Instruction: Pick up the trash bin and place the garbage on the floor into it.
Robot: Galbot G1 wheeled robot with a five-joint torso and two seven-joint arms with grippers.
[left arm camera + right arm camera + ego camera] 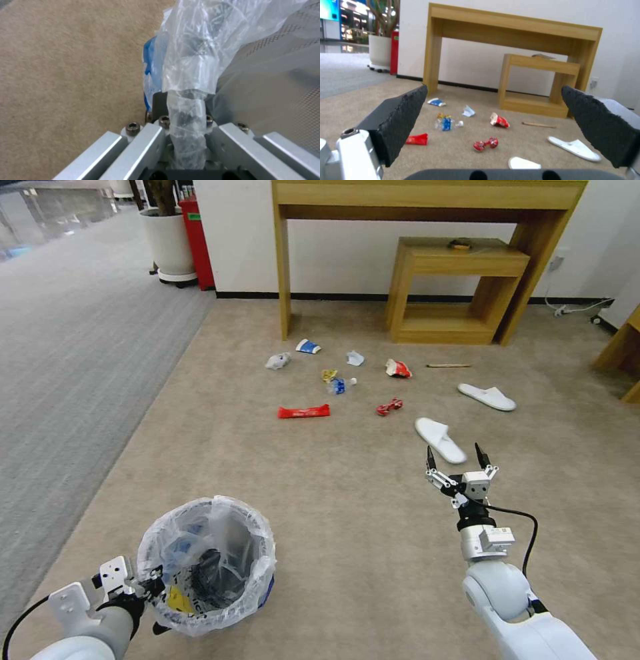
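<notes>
The trash bin (230,553), black with a crinkled white bag, sits low at my front left. My left gripper (155,581) is shut on its near rim; the left wrist view has the bag-covered rim (186,120) pinched between the fingers and the mesh wall (283,75) beside it. My right gripper (457,457) hangs open over the beige floor (347,500), just short of the nearer white slipper (440,439). Farther off lie a second slipper (487,397), a red wrapper (303,411), a crumpled red wrapper (389,407), a small bottle (340,385), a paper cup (308,347) and a wooden stick (448,365).
A tall wooden desk (427,197) and a low wooden shelf (453,290) stand against the far wall behind the litter. A white planter pot (167,243) and a red box (197,240) are at the back left. Grey striped carpet (73,327) runs along the left.
</notes>
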